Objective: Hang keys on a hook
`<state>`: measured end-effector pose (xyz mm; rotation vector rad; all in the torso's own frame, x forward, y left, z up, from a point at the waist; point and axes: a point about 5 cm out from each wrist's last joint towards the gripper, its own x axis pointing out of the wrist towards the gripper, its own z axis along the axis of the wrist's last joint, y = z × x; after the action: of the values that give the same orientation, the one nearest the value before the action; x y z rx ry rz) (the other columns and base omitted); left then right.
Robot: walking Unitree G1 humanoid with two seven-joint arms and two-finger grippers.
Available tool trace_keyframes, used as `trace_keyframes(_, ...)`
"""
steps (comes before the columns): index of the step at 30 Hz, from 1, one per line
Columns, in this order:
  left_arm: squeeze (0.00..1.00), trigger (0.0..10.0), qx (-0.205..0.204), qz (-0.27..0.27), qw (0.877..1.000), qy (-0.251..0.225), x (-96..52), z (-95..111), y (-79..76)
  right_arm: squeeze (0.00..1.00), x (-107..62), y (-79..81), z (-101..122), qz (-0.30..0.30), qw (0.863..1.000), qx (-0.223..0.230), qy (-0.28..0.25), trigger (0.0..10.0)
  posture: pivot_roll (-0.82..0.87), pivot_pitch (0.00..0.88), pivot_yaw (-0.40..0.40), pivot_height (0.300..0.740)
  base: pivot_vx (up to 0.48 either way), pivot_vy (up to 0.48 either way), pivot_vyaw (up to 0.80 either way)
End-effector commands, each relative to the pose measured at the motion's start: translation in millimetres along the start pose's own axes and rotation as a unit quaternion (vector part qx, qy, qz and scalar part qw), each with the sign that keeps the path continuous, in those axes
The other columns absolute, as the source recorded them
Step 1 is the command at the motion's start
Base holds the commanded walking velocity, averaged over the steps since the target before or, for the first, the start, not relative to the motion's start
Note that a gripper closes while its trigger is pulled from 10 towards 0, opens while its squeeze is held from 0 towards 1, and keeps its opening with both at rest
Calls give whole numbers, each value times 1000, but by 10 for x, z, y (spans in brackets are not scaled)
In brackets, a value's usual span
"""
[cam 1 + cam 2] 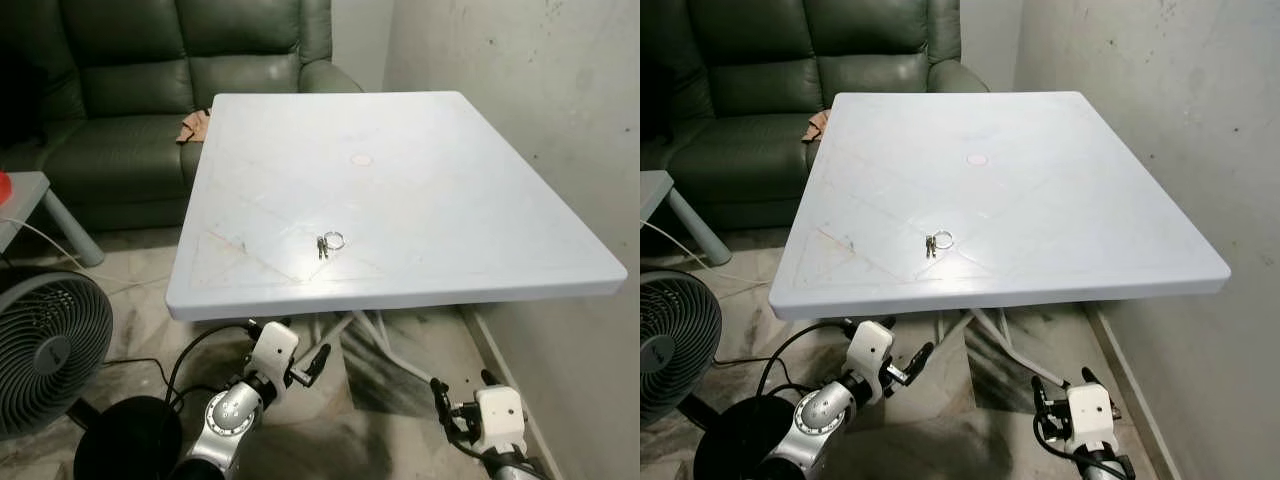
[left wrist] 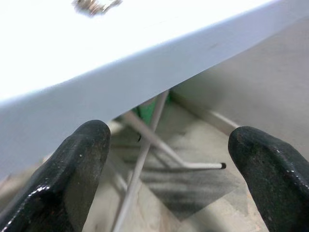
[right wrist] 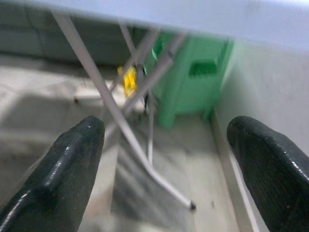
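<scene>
Left gripper [image 2: 164, 169] fingers [image 2: 72, 174] are standing wide apart, holding nothing, sitting below the near edge of the worktop [image 1: 440, 180] and pointing up at it. Right gripper [image 3: 164, 164] is likewise spread and empty, hanging low at the near right by the wall [image 1: 560, 120].

Keys [image 1: 328, 243] are lying on the worktop near its front edge, ring toward the right, roughly centred and well apart from both grippers; they are showing as a blurred glint in the left wrist view [image 2: 96, 5].

Step looks like pre-grasp: nothing picked yet. Next move is probably calling for raising the left gripper over the edge and closing down on the ring. No hook is showing here, so locating it comes after.

Sofa [image 1: 180, 80] is sitting far left, fan [image 1: 50, 350] near left.
</scene>
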<state>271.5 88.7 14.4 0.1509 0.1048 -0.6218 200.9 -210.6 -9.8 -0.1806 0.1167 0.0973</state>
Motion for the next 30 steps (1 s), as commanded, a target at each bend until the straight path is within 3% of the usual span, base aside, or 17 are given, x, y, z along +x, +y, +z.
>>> trace_keyframes(1,0,10000,16,-19,1000,-12,0,28,-40,0,10,45,67,9,1000,3,-25,10000,-32,29,16,740,0,0,0)
trace_keyframes(4,0,10000,25,-36,999,-33,16,93,-61,0,18,100,210,18,998,3,-67,10000,-36,35,26,740,0,0,0)
trace_keyframes(10,0,10000,41,-45,996,-62,32,194,-46,0,49,111,346,16,995,4,-98,10000,-38,39,32,740,0,0,0)
trace_keyframes(16,0,10000,57,-32,992,-110,50,382,49,0,148,161,572,19,990,11,-140,10000,-22,50,31,740,0,0,0)
trace_keyframes(24,0,10000,6,40,987,-155,40,592,244,0,276,170,818,11,985,50,-163,10000,9,54,12,740,0,0,0)
trace_keyframes(30,0,10000,-60,125,972,-189,39,780,486,0,398,118,1014,-4,982,78,-173,10000,20,57,-4,740,0,0,0)
